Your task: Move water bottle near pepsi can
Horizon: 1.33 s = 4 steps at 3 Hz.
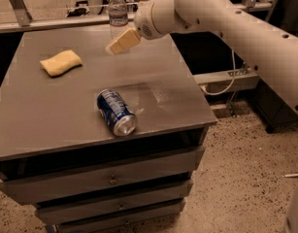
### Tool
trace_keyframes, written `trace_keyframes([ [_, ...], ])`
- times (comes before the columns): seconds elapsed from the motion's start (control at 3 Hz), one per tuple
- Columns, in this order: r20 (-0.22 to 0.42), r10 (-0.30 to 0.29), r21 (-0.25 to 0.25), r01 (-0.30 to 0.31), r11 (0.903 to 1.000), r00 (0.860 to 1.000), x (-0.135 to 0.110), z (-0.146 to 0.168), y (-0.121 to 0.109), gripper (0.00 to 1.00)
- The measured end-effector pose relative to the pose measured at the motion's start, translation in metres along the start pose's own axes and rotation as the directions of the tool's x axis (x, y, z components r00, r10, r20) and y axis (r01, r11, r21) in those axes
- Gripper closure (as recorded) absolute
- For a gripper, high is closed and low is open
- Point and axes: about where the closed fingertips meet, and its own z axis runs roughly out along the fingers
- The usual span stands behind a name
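Note:
The water bottle (118, 11), clear with a white cap and a white label, stands upright at the far edge of the grey table (51, 115). The pepsi can (116, 112), blue with a silver top, lies on its side near the table's front, its top facing front right. My gripper (122, 41), beige at the end of the white arm (226, 23), hangs just in front of the bottle's lower part and hides it. It is well behind the can and holds nothing that I can see.
A yellow sponge (61, 62) lies on the table's left side. The table has drawers (109, 178) below its front edge. A rail (51, 23) runs behind the table. Speckled floor and cables lie to the right.

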Motion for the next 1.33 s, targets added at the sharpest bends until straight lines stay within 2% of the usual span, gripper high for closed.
trace_keyframes([
  [0.33,0.055,0.03,0.038,-0.033,0.9987,0.998,-0.001,0.032,-0.028,0.0],
  [1.0,0.129,0.088,0.11,-0.102,0.9887,0.988,0.006,0.068,-0.08,0.0],
  [1.33,0.142,0.128,0.103,-0.143,0.9843,0.982,0.011,0.083,-0.089,0.0],
])
